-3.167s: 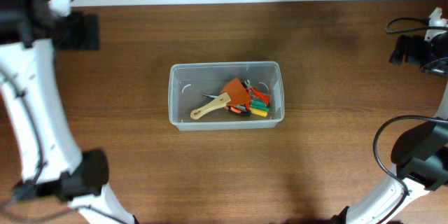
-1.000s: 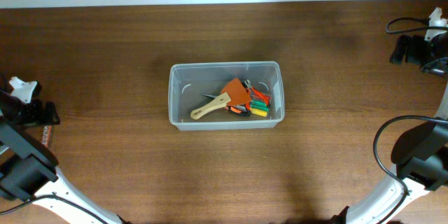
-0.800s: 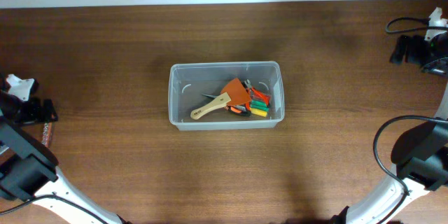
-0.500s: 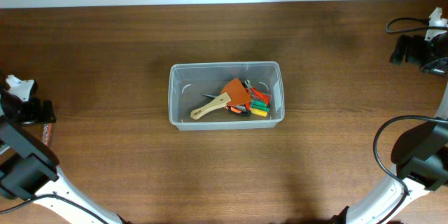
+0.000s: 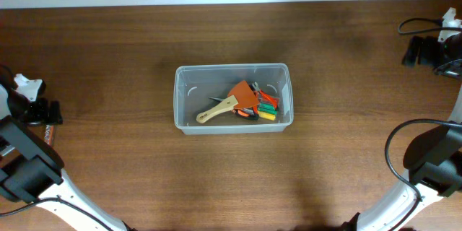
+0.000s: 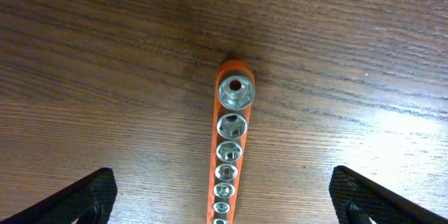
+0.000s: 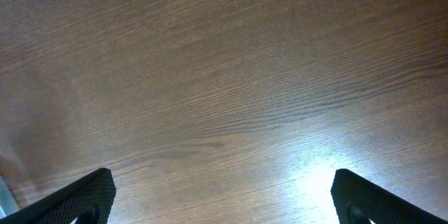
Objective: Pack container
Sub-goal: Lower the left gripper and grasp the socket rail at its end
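The container (image 5: 232, 68), a clear rectangular tub, stands at the table's middle. It holds a wooden-handled orange scraper (image 5: 229, 103) and several coloured screwdrivers (image 5: 267, 108). An orange rail of silver sockets (image 6: 231, 140) lies on the table at the far left edge (image 5: 49, 133). My left gripper (image 5: 43, 114) hovers over that rail, open, with the rail lying midway between its fingers (image 6: 224, 206) and touching neither. My right gripper (image 5: 422, 50) is open and empty at the far right, over bare wood (image 7: 224, 196).
The wooden table (image 5: 144, 173) runs wall to wall. A black cable (image 5: 411, 23) loops at the back right by the right arm. The left arm's base (image 5: 29, 173) stands at the front left and the right arm's base (image 5: 433, 162) at the front right.
My left arm has swung from the back left corner down to the left edge, over the socket rail, and edged slightly right in the last half second. The right arm and the container have not moved.
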